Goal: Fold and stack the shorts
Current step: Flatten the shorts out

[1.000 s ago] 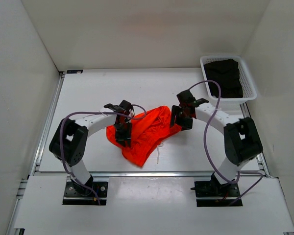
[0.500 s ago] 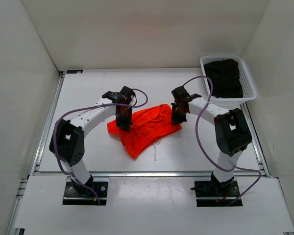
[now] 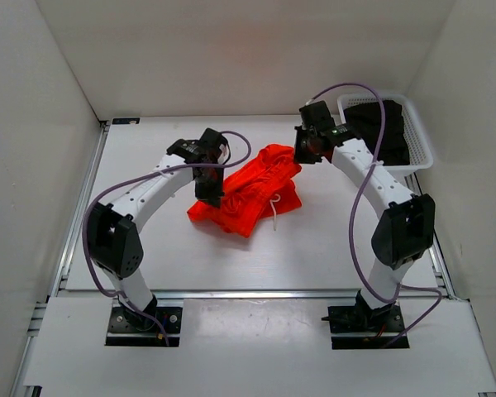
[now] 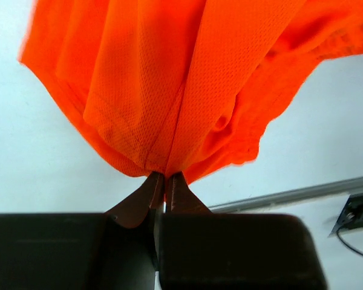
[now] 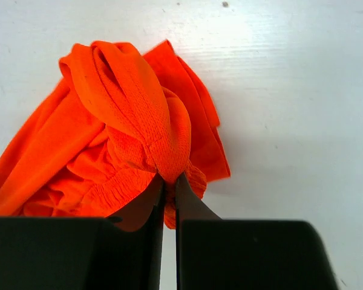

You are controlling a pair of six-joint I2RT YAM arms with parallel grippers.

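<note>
Top external view: the shorts [image 3: 250, 190] hang bunched between the two grippers over the middle of the white table [image 3: 149, 248], a little toward the far edge, with the white drawstring [image 3: 274, 211] trailing off their near side. The left gripper [image 3: 211, 197] sits at the shorts' left edge and the right gripper [image 3: 302, 153] at their far right corner.

The left wrist view shows the left gripper [image 4: 165, 181] clenched on a pinch of orange mesh, the shorts [image 4: 169, 78] fanning away from the fingertips. A metal rail [image 4: 290, 196] along a table edge runs off to the right.

In the right wrist view the right gripper [image 5: 168, 181] is clamped on a fold of the shorts [image 5: 127, 121], with the gathered waistband [image 5: 118, 181] just beside the fingers.

A white basket [image 3: 422, 136] holding dark clothes [image 3: 380, 128] stands in the far right corner, near the right gripper but apart from it. Bare table stretches from the shorts to the left edge, along the near edge, and across the near right part.
</note>
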